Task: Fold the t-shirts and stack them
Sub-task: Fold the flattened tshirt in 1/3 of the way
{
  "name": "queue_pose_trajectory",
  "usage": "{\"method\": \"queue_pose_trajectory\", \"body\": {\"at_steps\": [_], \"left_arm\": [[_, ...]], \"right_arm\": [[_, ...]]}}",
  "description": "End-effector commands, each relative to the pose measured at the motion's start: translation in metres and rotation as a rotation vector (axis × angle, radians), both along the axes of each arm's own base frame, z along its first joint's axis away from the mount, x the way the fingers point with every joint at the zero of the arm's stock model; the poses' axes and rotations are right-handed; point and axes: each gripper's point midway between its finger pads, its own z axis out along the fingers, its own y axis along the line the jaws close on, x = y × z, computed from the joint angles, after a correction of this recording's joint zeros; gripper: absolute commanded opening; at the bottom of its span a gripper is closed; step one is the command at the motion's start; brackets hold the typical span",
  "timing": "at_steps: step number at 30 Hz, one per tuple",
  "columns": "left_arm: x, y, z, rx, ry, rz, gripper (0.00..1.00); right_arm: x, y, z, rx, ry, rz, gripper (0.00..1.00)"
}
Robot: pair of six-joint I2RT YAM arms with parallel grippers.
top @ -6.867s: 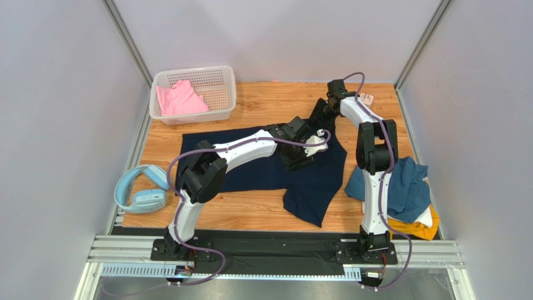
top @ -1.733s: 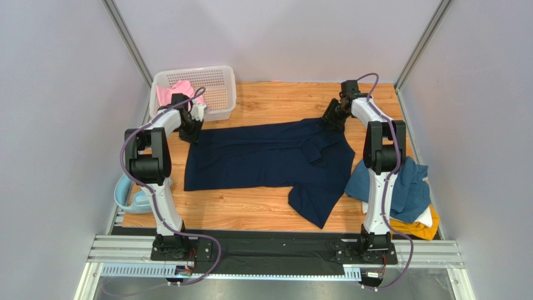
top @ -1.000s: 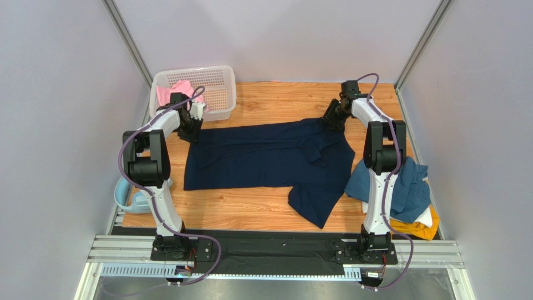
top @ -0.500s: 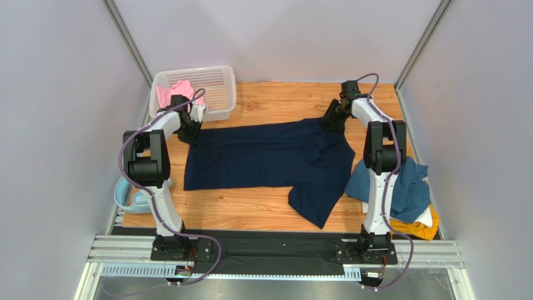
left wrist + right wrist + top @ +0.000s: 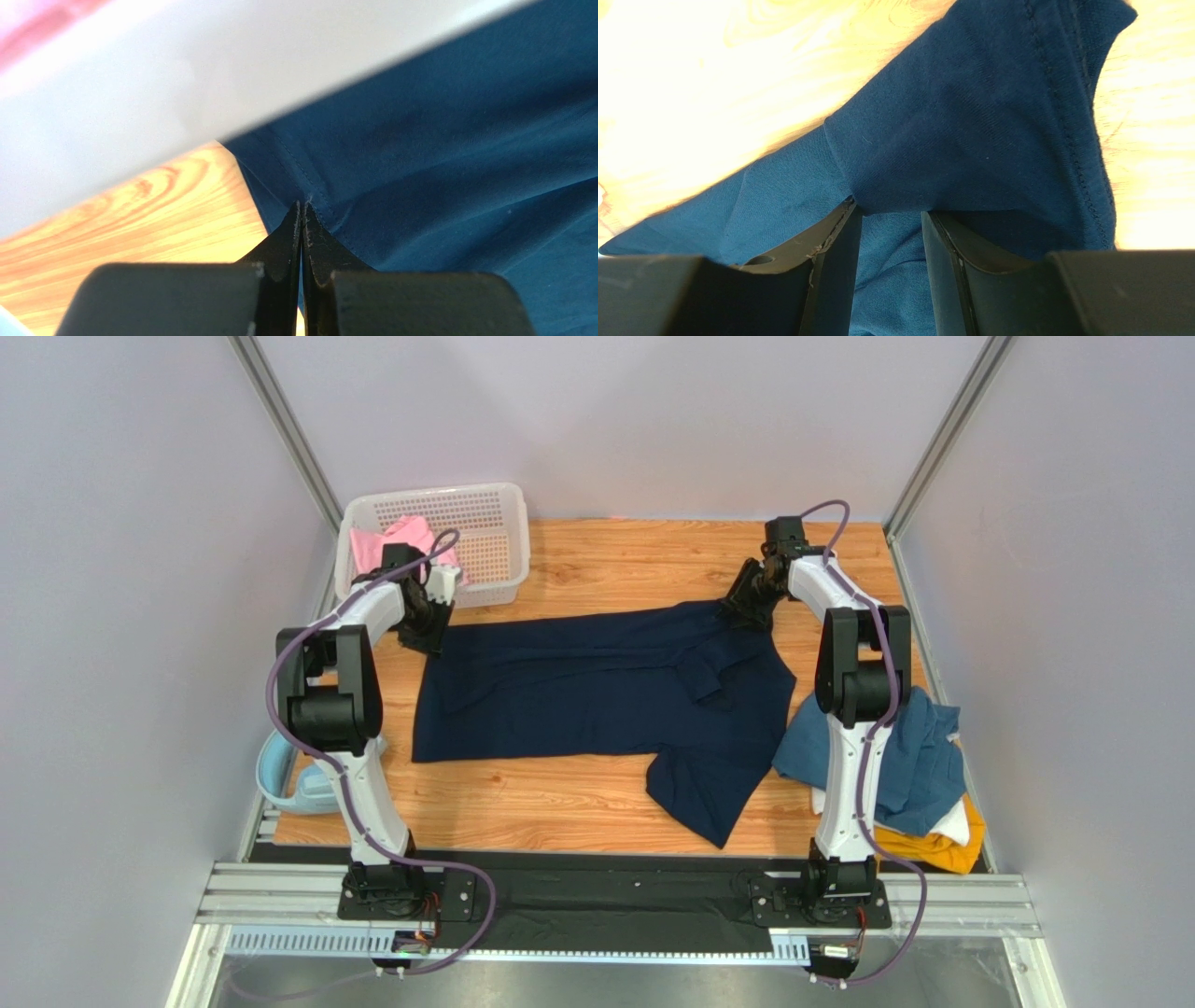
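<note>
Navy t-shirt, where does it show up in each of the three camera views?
Top external: navy t-shirt spread across the middle of the picture.
Left wrist: fills the right side, hem corner pinched in the left fingers.
Right wrist: fills the centre, a fold at the parted right fingers.
Shared landmark: the wooden tabletop, bare beside the shirt in all three.

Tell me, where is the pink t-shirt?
In the overhead view, the pink t-shirt lies in the white basket at the far left corner of the table, just beyond the left claw pinching the navy t-shirt.
</note>
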Motion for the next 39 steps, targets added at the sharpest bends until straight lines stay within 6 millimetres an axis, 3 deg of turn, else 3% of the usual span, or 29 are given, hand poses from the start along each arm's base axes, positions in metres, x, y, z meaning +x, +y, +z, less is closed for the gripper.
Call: {"method": "queue_pose_trajectory", "body": {"at_steps": [1, 8, 11, 12, 13, 14, 15, 17, 18, 21, 24, 39], "left_arm": [[0.023, 0.0, 0.021, -0.013, -0.065, 0.022, 0.0], [0.046, 0.008, 0.03, 0.013, -0.103, 0.048, 0.0], [0.037, 0.001, 0.032, -0.027, -0.075, 0.03, 0.0], [0.023, -0.005, 0.035, -0.045, -0.056, 0.011, 0.02], [0.015, -0.007, 0.037, -0.056, -0.048, 0.0, 0.13], [0.006, -0.01, 0.039, -0.063, -0.045, -0.011, 0.17], [-0.015, -0.012, 0.042, -0.064, -0.038, -0.037, 0.21], [-0.037, -0.014, 0.045, -0.062, -0.029, -0.065, 0.3], [-0.06, -0.015, 0.047, -0.058, -0.014, -0.088, 0.34], [-0.098, -0.018, 0.047, -0.06, 0.01, -0.127, 0.37], [-0.113, -0.02, 0.044, -0.058, 0.018, -0.138, 0.38], [-0.1, -0.034, 0.005, -0.069, 0.076, -0.122, 0.4]], "right_arm": [[-0.024, -0.006, -0.036, -0.067, 0.103, 0.014, 0.43], [-0.024, -0.007, -0.037, -0.065, 0.106, 0.015, 0.43], [-0.024, -0.007, -0.036, -0.068, 0.104, 0.015, 0.43], [-0.023, -0.007, -0.036, -0.068, 0.102, 0.015, 0.43], [-0.024, -0.006, -0.038, -0.068, 0.105, 0.017, 0.43], [-0.023, -0.007, -0.037, -0.066, 0.104, 0.016, 0.43], [-0.023, -0.007, -0.038, -0.066, 0.106, 0.015, 0.43], [-0.023, -0.007, -0.038, -0.067, 0.107, 0.016, 0.44], [-0.023, -0.008, -0.039, -0.067, 0.108, 0.015, 0.44], [-0.023, -0.007, -0.039, -0.068, 0.108, 0.016, 0.44], [-0.024, -0.006, -0.042, -0.065, 0.115, 0.017, 0.44], [-0.025, -0.007, -0.038, -0.067, 0.107, 0.017, 0.43]]}}
